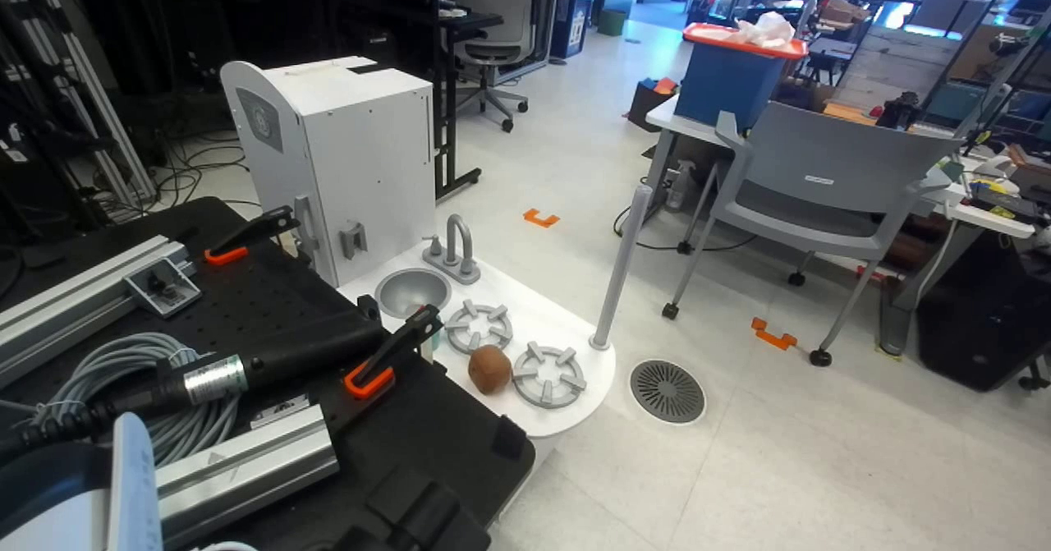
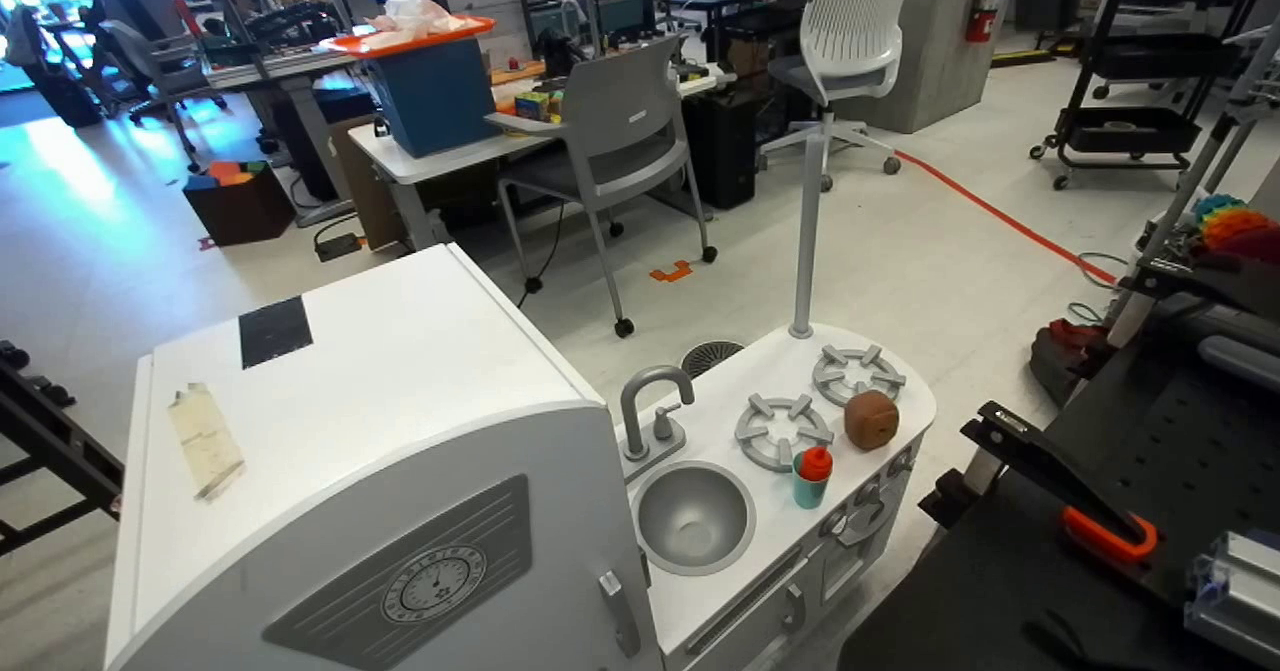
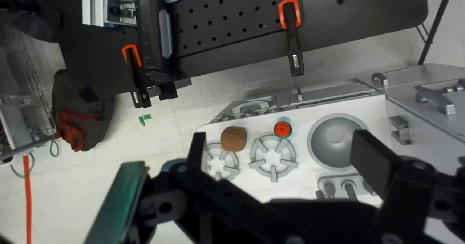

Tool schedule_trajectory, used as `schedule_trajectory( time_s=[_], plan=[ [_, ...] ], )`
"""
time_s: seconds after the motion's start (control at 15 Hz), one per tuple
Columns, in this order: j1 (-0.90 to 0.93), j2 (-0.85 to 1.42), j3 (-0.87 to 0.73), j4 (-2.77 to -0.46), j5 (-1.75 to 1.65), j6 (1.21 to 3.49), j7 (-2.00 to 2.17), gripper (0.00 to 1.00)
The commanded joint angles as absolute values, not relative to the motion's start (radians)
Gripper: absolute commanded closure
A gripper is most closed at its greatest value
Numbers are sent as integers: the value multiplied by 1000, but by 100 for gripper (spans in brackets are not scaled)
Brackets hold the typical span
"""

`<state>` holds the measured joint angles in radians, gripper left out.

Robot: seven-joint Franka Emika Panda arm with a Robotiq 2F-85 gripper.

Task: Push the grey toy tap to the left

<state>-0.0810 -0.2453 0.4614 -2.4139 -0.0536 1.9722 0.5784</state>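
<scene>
The grey toy tap (image 1: 452, 265) stands upright on the white toy kitchen counter (image 1: 538, 313), behind the round grey sink bowl (image 1: 413, 291). In an exterior view its curved spout (image 2: 632, 421) shows beside the bowl. In the wrist view the tap (image 3: 349, 190) sits low in the picture, seen from above, its lower part hidden by the gripper body and its right end by the right finger. My gripper (image 3: 280, 142) is open with nothing between its fingers. It appears above the counter, apart from the tap. The gripper is not clearly seen in the exterior views.
A brown ball-like block (image 2: 871, 420) rests beside a grey burner (image 2: 858, 376). A teal cup (image 2: 809, 486) with a red-orange item stands near the sink. A grey post (image 1: 621, 268) rises from the counter's end. A tall white cabinet (image 1: 369, 165) and black clamped table (image 1: 394, 452) flank it.
</scene>
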Motion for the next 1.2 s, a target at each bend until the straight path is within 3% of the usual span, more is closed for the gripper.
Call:
schedule_trajectory(
  time_s=[0.0, 0.53, 0.87, 1.13],
  plan=[
    [-139, 17, 478, -2329, -165, 2111, 673, 0],
    [105, 536, 98, -1986, -236, 2165, 946, 0],
    [201, 832, -8, -1692, -236, 2318, 912, 0],
    [232, 1024, -29, -1464, -172, 2230, 888, 0]
  ],
)
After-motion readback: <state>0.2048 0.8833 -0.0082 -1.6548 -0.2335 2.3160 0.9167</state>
